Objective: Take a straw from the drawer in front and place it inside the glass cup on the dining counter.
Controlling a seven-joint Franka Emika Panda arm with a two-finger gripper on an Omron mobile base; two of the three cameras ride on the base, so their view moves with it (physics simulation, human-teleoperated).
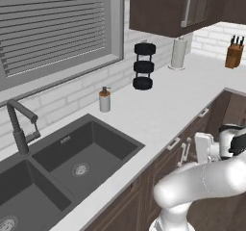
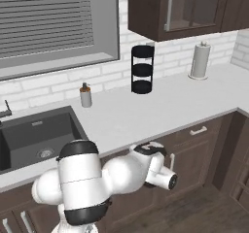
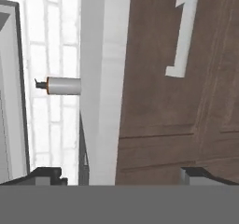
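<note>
The drawer (image 3: 177, 78), dark brown wood with a small silver bar handle, sits closed under the front edge of the white worktop (image 1: 158, 109), and the gripper (image 3: 121, 174) faces it with fingers spread apart.

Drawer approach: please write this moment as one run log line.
phase: approach | end effector: open, empty | drawer: closed | handle: ahead, not touched
</note>
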